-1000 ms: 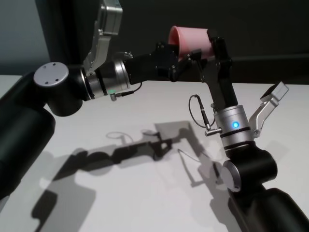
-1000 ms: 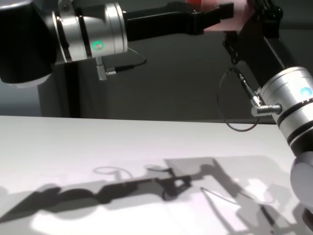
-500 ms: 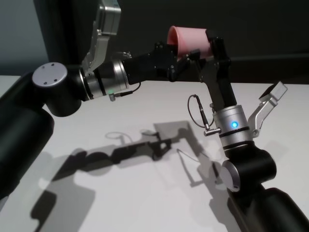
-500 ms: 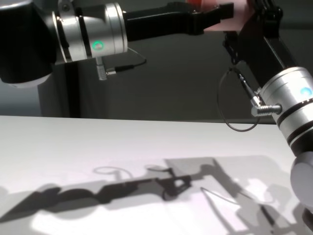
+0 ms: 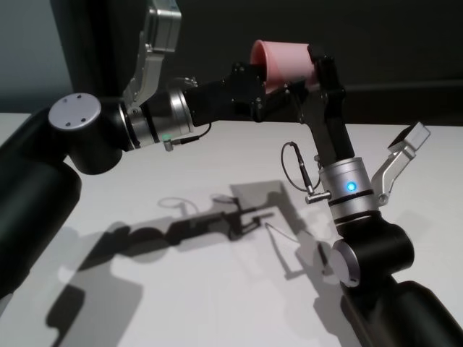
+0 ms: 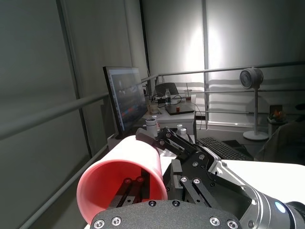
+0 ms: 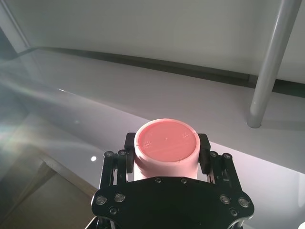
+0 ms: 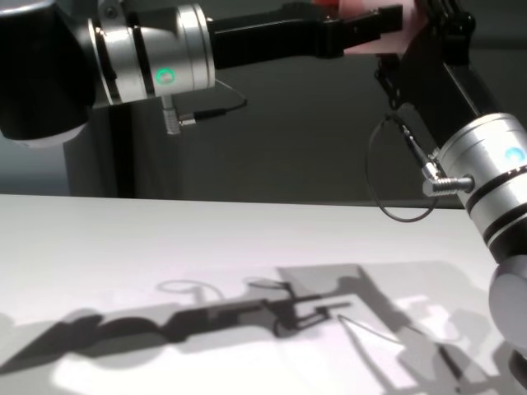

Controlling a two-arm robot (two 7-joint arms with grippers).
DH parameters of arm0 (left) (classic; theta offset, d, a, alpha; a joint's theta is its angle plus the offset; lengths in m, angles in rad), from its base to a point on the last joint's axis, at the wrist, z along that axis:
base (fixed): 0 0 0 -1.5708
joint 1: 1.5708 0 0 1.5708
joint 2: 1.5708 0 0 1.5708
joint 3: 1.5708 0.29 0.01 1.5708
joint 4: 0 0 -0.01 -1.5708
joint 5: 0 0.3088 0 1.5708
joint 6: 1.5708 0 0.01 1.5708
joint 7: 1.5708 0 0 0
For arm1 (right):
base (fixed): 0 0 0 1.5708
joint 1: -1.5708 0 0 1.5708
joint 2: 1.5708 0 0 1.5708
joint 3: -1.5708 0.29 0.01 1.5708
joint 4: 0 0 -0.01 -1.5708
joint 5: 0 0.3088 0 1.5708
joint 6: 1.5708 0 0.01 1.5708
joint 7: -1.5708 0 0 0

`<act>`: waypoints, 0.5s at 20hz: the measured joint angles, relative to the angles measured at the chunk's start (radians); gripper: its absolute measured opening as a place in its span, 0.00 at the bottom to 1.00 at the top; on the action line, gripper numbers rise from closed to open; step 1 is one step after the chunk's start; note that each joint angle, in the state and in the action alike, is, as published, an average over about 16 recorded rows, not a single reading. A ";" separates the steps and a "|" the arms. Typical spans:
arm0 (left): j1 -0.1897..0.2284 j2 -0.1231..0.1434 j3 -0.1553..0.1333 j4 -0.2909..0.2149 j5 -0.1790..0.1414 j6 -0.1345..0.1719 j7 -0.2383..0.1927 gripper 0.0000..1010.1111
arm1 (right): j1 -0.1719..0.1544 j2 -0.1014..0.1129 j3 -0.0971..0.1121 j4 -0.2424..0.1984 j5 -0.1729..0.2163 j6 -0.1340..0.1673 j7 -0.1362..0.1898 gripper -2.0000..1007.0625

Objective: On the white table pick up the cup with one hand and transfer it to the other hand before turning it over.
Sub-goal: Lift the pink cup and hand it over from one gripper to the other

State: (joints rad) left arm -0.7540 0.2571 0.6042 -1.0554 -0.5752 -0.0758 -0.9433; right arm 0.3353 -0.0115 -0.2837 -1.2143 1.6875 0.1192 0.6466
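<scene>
Right gripper [image 7: 166,153]: clamped on cup [image 5: 283,63], upper centre of head view, high above white table [image 5: 217,289]. Left gripper [image 5: 278,94]: fingers at cup's rim, now parted slightly; previously closed.

We counted one cup [image 5: 283,62], pink and held aloft, two grippers, the left gripper [image 5: 278,92] and the right gripper [image 7: 166,151], and one white table [image 5: 210,289] beneath them, with nothing else on it that we could count.

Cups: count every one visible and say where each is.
1. The cup is held in the air above the white table, clamped by the right gripper, with the left gripper at its rim.
</scene>
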 joint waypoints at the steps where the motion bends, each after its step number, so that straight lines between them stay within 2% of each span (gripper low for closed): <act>1: 0.001 0.001 0.000 -0.002 0.000 0.000 0.000 0.28 | 0.000 0.000 0.000 0.000 0.000 0.000 0.000 0.74; 6: 0.016 0.020 0.000 -0.027 -0.004 -0.001 0.008 0.44 | 0.000 0.000 0.000 0.000 0.000 0.000 0.000 0.74; 10: 0.043 0.054 -0.007 -0.072 -0.010 -0.001 0.029 0.58 | 0.000 0.000 0.000 0.000 0.000 0.000 0.000 0.74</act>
State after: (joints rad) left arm -0.7109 0.3106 0.5971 -1.1277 -0.5855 -0.0768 -0.9138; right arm 0.3353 -0.0115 -0.2837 -1.2143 1.6874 0.1193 0.6465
